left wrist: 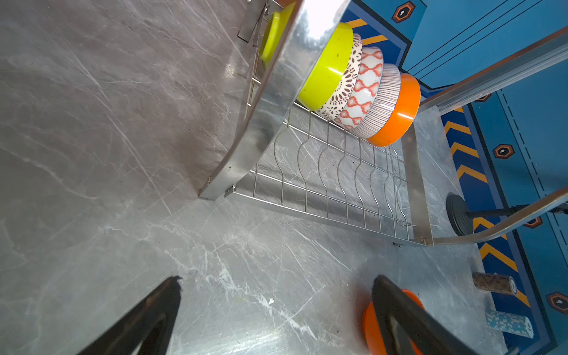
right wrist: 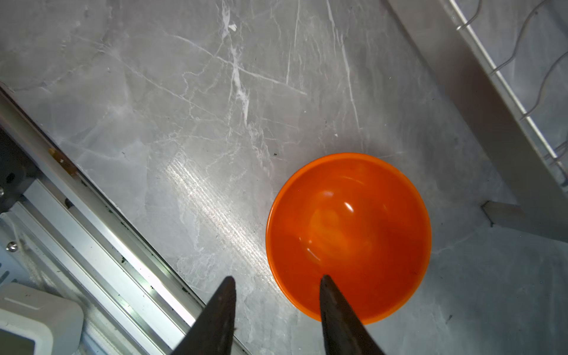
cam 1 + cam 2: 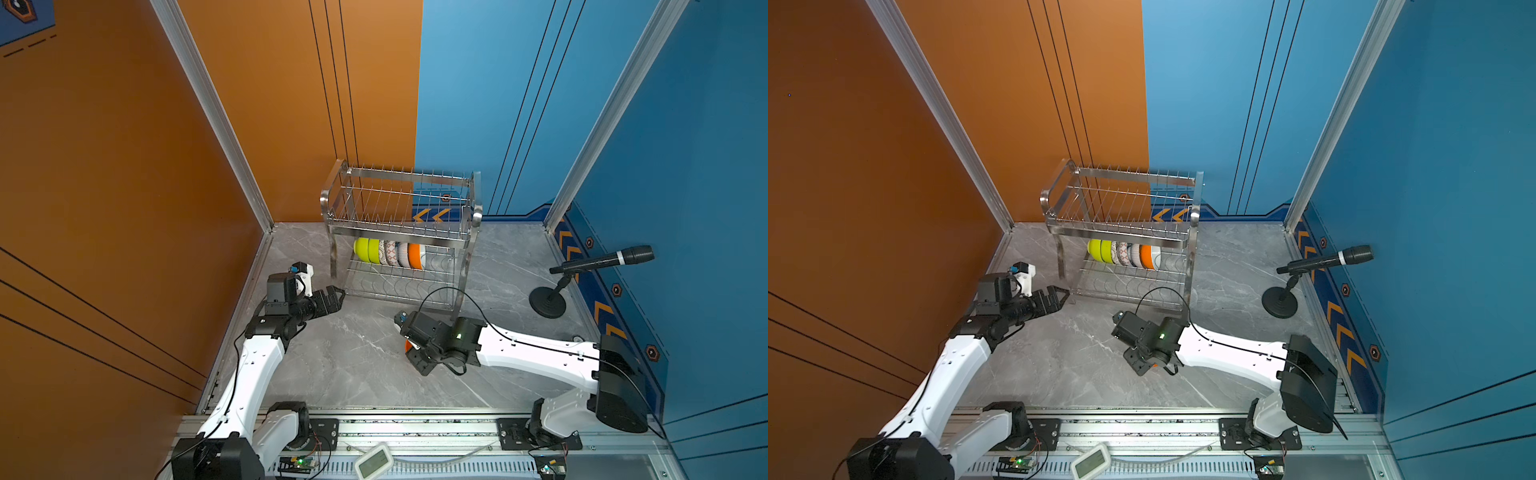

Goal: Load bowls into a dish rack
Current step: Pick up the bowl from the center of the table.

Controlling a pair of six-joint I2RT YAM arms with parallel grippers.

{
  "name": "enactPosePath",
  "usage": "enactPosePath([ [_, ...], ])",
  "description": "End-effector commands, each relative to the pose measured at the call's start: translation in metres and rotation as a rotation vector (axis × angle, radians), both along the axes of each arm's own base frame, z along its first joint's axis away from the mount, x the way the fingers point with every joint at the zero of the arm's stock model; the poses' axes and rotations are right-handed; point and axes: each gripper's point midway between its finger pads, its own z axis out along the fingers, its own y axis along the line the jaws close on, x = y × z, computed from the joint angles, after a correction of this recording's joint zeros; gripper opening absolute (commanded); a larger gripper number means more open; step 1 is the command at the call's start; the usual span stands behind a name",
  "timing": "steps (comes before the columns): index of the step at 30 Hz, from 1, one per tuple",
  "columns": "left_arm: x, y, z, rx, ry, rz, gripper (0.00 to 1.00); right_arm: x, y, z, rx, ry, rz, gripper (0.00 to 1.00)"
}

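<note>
Orange is the colour of the round glossy bowl (image 2: 349,233) that sits upright on the grey marble-patterned desk (image 2: 184,92), directly beneath the right claw (image 2: 276,278). We see that claw above the bowl's near rim. One finger (image 2: 335,307) hangs over the bowl's opening and the other stands outside it. A strip of bare desk shows between the outer finger and the bowl's wall, so the claw is parted and grips nothing.

Just beyond this claw and a little to its side stands the two-tier shiny steel wire dish rack (image 3: 399,235), with one flat leg close by.

We find the left claw (image 1: 276,278) spread wide and empty above the desk, its tips near the rack's front corner leg. Ahead of it, on the rack's lower tier, a row of small round bowls (image 1: 365,86) stands on edge, nested one against the next. Nearest are two lime-green ones, then a brown-and-white lattice one, a red-and-white patterned one, a finely striped one, and an orange one at the end farthest from this claw.
</note>
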Motion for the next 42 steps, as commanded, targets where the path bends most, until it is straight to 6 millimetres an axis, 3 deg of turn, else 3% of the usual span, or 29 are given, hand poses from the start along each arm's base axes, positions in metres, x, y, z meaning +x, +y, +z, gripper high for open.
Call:
enactPosePath([
  [1, 0.001, 0.007, 0.000, 0.004, -0.017, 0.039, 0.98, -0.006, 0.002, -0.001, -0.032, 0.035, 0.025, 0.43],
  [11, 0.001, 0.013, 0.001, 0.000, -0.015, 0.071, 0.98, -0.004, 0.015, -0.019, -0.084, 0.048, 0.029, 0.37],
  [19, 0.002, 0.017, 0.000, -0.007, -0.009, 0.093, 0.98, 0.003, 0.019, -0.041, -0.199, 0.009, -0.005, 0.23],
  [25, 0.002, 0.020, 0.001, -0.012, -0.010, 0.102, 0.98, 0.008, 0.019, -0.047, -0.253, -0.025, -0.015, 0.14],
  [34, 0.002, 0.020, 0.002, -0.021, -0.013, 0.102, 0.98, 0.014, 0.007, -0.048, -0.342, -0.082, -0.015, 0.19],
  [42, 0.003, 0.020, 0.003, -0.026, -0.013, 0.102, 0.98, 0.014, 0.011, -0.044, -0.352, -0.098, -0.003, 0.14],
])
